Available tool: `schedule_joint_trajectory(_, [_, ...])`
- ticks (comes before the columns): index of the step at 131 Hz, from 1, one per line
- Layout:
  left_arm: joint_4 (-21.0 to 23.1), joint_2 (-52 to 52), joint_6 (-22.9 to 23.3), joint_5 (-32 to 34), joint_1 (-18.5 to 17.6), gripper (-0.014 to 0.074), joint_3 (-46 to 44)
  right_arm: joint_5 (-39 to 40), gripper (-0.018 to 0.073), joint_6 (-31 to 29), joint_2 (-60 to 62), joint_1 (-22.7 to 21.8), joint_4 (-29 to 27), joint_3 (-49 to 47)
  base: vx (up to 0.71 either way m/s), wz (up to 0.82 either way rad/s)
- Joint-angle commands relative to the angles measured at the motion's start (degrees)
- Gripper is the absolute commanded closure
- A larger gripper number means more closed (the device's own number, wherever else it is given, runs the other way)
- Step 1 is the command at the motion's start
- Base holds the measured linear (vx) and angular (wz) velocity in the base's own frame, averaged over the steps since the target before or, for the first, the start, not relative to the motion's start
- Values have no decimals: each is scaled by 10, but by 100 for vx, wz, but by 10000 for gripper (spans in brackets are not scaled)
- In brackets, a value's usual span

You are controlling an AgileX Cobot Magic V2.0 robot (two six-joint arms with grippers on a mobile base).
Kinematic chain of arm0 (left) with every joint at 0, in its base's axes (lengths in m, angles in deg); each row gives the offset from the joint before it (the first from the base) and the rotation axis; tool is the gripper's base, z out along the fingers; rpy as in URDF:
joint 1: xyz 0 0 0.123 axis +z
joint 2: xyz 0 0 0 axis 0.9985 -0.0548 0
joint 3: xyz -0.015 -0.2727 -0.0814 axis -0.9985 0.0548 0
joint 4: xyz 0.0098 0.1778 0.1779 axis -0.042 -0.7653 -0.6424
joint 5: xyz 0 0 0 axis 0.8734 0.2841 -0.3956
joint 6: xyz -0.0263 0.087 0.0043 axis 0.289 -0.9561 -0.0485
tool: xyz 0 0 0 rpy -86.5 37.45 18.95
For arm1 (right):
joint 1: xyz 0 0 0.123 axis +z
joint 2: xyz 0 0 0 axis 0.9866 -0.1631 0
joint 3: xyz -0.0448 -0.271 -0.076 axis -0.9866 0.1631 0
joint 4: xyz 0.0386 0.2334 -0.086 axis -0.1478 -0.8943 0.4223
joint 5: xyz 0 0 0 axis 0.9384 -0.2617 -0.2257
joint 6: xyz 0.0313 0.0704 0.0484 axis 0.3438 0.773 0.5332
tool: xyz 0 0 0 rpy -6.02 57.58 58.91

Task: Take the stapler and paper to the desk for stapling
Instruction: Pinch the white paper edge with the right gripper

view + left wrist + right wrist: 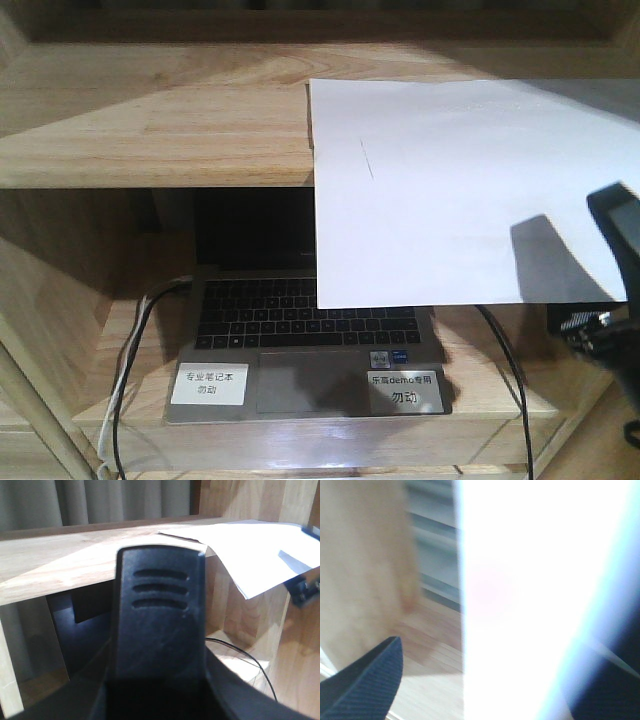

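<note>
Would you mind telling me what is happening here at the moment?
The right gripper is at the free edge of the paper, which overhangs the shelf above a laptop. The sheet sits between its fingers; it is not clamped. A black ridged object, probably the stapler, fills the left wrist view.

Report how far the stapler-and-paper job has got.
Nothing looks finished. In hand: the paper partly overhangs the shelf above the laptop, with the right tool at its lower right corner; it is not gripping. Left: carry the paper to the desk; the stapler is probably already in the left gripper.
</note>
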Motion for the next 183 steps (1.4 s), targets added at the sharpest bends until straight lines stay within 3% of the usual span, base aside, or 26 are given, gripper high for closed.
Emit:
schedule_joint_trajectory(1, [6, -8, 0, 69, -1, 603, -17, 111, -31, -17, 0, 1, -7, -27, 0, 0])
schedule_joint_trajectory(25, [6, -8, 0, 69, -1, 603, -17, 111, -17, -17, 0, 1, -15, -27, 0, 0])
schedule_joint_trajectory(43, [6, -8, 0, 69, -1, 603, -17, 111, 50, -17, 0, 1, -15, -27, 0, 0])
schedule_joint_trajectory(61, [6, -8, 0, 69, -1, 603, -17, 111, 181, -17, 0, 1, -15, -27, 0, 0])
schedule_joint_trajectory(100, [6, -8, 0, 69, -1, 603, -17, 111, 577, -16, 0, 1, -13, -27, 0, 0])
schedule_joint_trajectory(145, [6, -8, 0, 69, -1, 603, -17, 111, 569, -15, 2, 1, -1, -27, 0, 0])
schedule_joint_trajectory(183, [6, -8, 0, 69, -1, 603, -17, 110, 568, -15, 2, 1, 86, -55, 0, 0])
